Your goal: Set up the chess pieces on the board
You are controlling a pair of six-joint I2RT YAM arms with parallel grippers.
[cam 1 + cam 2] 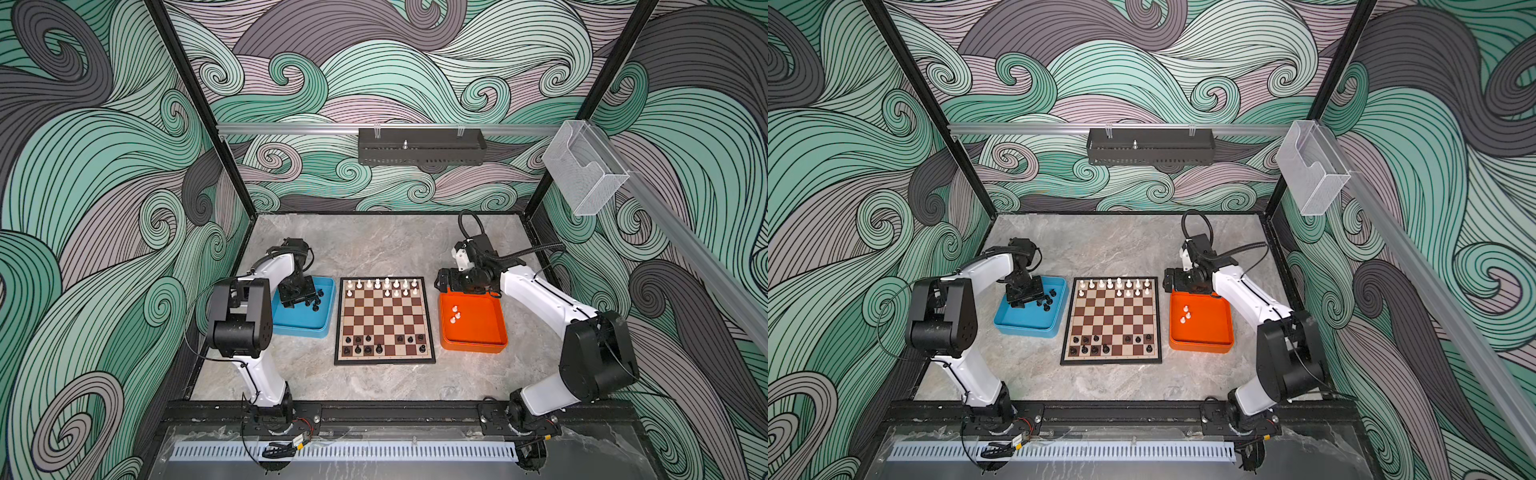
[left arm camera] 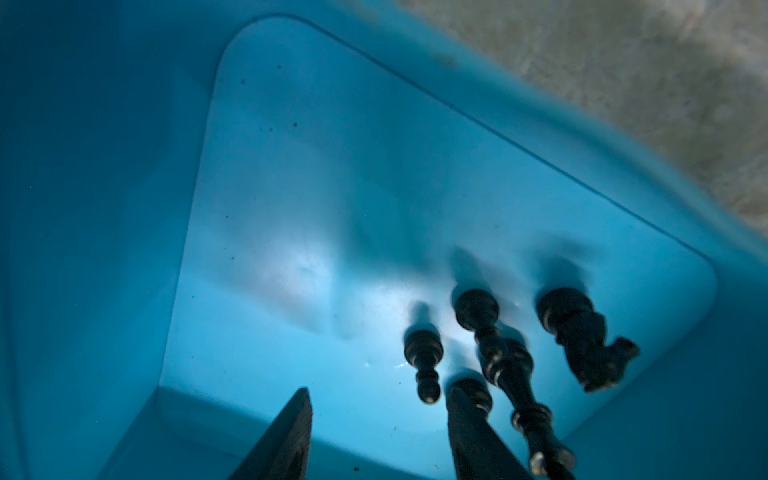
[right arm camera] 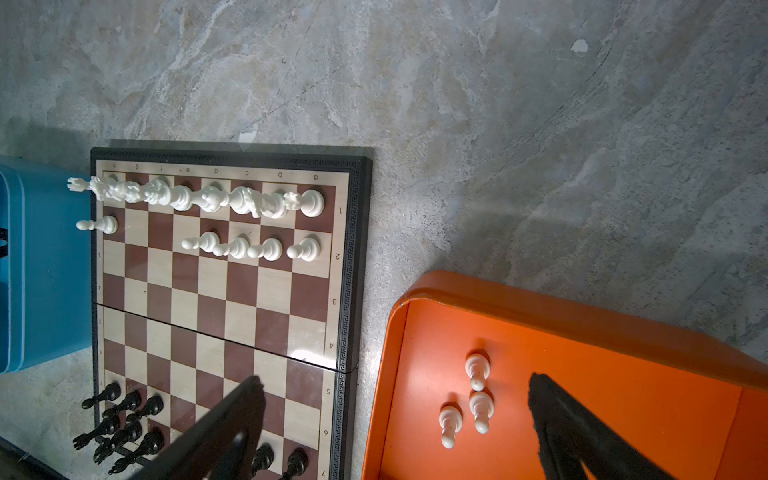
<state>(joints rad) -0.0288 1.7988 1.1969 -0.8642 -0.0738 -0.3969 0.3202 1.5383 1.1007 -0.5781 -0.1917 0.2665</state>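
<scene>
The board [image 1: 386, 320] [image 1: 1113, 320] lies mid-table. White chess pieces [image 1: 386, 284] [image 3: 208, 199] partly fill its far rows and black ones [image 1: 368, 347] its near rows. My left gripper [image 2: 380, 392] [image 1: 296, 302] is down inside the blue tray [image 2: 332, 166], open, with only bare tray floor between its fingers. Several black pieces stand just past its tips: a pawn [image 2: 424, 365], a tall piece [image 2: 498, 361] and a knight [image 2: 582, 340]. One finger [image 2: 469, 428] overlaps another black piece. My right gripper [image 3: 395, 382] [image 1: 439, 281] hangs wide open over the gap between the board and the orange tray [image 3: 623, 395], which holds three white pawns [image 3: 478, 370] [image 1: 456, 314].
The blue tray [image 1: 299, 328] sits left of the board and the orange tray [image 1: 473, 347] right of it, both on the grey marble table [image 1: 374, 245]. Patterned walls close the cell on three sides. A black rail [image 1: 374, 409] carrying both arm bases runs along the front.
</scene>
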